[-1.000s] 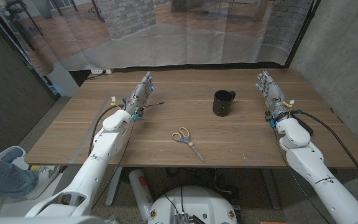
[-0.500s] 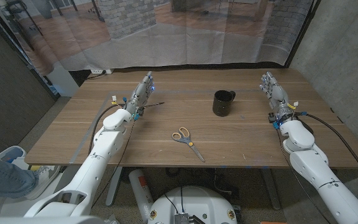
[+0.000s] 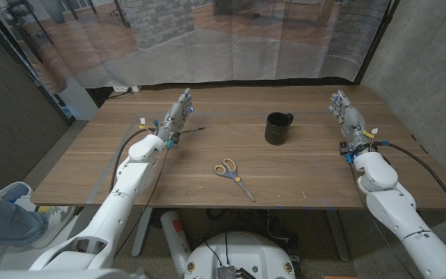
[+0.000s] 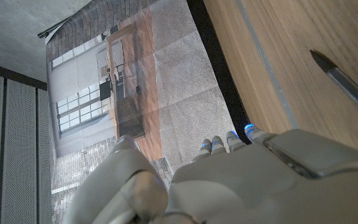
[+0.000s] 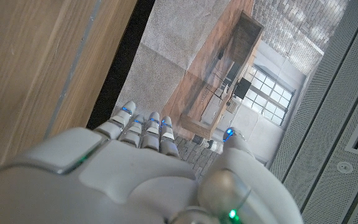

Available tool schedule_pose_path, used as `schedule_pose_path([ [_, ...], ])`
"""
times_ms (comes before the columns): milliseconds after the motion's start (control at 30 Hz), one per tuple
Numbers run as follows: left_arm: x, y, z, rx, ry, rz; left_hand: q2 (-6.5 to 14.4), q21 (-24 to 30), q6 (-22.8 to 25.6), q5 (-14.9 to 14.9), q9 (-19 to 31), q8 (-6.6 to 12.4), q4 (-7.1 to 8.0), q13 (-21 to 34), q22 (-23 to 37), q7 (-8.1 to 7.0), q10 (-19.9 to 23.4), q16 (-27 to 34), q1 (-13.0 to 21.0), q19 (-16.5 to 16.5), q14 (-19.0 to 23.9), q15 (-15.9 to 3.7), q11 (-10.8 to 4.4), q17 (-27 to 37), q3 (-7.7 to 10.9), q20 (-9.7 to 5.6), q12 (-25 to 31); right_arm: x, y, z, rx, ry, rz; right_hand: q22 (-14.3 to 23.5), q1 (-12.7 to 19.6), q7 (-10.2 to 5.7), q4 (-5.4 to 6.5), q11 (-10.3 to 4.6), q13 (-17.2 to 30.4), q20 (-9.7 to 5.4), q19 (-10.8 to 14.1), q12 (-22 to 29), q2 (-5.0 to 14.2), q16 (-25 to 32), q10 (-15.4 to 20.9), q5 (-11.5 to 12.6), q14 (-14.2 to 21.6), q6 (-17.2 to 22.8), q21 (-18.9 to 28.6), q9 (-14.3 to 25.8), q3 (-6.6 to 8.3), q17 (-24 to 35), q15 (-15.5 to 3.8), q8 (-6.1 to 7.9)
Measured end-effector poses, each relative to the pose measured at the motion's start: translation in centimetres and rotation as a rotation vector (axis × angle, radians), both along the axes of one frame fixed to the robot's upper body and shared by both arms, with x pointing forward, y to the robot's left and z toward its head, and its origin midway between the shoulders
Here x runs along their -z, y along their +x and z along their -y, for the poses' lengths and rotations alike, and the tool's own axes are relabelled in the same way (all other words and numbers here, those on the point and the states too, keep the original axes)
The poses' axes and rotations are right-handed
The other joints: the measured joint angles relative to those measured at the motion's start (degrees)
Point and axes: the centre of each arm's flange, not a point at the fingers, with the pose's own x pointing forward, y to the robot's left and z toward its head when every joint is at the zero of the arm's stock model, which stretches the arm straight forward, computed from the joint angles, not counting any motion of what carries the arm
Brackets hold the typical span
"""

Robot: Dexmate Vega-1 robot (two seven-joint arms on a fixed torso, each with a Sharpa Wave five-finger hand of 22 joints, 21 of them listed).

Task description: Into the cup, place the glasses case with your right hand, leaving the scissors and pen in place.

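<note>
A black cup (image 3: 278,128) stands right of centre on a wooden table (image 3: 91,167), its handle turned to the right. Whether the glasses case lies inside the cup cannot be told from the head view; its dark mouth gives nothing away.

A pair of scissors (image 3: 232,176) with pale handles lies nearer the front edge, left of the cup and well apart from it, blades pointing to the near right. A pen (image 3: 191,129) lies toward the far left, just beside the left hand (image 3: 175,118).

The left hand holds nothing, its fingers straight, side by side and reaching toward the far edge. In the left wrist view the pen (image 4: 347,84) lies on the wood close to that hand (image 4: 241,180).

The right hand (image 3: 347,118) is at the far right of the table, well apart from the cup, empty, fingers extended and pointing away. The right wrist view shows its fingers (image 5: 143,127) lined up together, the thumb set off to one side.
</note>
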Motion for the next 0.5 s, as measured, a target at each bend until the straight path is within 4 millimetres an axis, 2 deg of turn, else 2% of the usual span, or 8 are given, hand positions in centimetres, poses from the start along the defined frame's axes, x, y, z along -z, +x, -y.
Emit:
schedule_pose_path([
  [500, -0.2, 0.0, 0.2, 0.003, 0.005, 0.000, 0.23, 0.00, 0.00, 0.00, 0.00, 0.00, 0.00, 0.00, 0.00, 0.00, 0.00, 0.00, 0.23, 0.00, 0.00, 0.00, 0.00, 0.00, 0.00, 0.00, 0.00, 0.4, -1.0, 1.0, 0.037, -0.001, -0.017, 0.00, -0.01, -0.12, -0.23, -0.31, 0.16, 0.00, 0.00, 0.00, 0.00, 0.00, 0.31, 0.00, 0.00, 0.12, -0.38, 0.00, -0.25, 0.00, 0.00, 0.00],
])
